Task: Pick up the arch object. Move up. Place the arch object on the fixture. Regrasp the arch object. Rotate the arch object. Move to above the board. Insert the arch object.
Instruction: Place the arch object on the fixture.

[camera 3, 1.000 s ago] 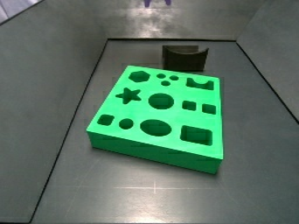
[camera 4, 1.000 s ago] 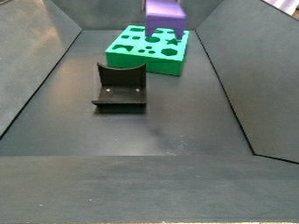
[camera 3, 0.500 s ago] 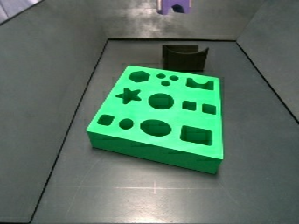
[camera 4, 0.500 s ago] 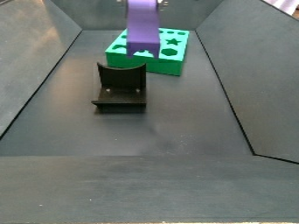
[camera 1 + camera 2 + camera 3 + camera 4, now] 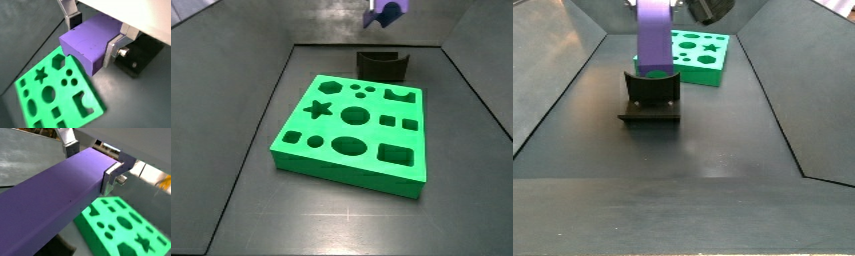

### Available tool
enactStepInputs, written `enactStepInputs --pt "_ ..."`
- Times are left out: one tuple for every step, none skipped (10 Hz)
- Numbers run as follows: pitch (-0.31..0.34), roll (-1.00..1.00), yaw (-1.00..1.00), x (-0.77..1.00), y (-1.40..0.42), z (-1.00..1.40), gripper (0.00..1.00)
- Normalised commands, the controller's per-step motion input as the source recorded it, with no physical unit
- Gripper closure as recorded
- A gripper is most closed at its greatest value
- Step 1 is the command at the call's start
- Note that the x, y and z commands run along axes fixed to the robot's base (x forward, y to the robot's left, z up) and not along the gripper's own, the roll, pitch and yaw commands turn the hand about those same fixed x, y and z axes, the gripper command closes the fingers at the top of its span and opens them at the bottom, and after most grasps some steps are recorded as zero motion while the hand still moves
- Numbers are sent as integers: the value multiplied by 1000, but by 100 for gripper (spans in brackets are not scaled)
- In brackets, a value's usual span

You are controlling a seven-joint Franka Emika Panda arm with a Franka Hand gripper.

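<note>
Wrist view | end effector clamped on arch object | seemingly above fixture

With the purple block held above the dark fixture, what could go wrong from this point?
1. The pincer grips the arch object near one end, so the long free end could swing or slip.
2. In a side view the arch object hangs over the fixture; a skewed descent could hit its wall.
3. The board lies close behind and could be bumped.
</note>
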Motion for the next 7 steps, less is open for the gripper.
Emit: enactStepInputs --pt "185 -1000 -176 87 37 -9 100" --pt "148 -908 -208 45 38 0 100" --pt "85 -627 -212 49 33 -8 100" --pt "61 -488 -208 61 33 -9 100" --pt "22 -294 -183 66 24 0 100" --pt "0 -237 -170 60 25 1 100" --pt "49 -219 -148 85 24 -1000 100"
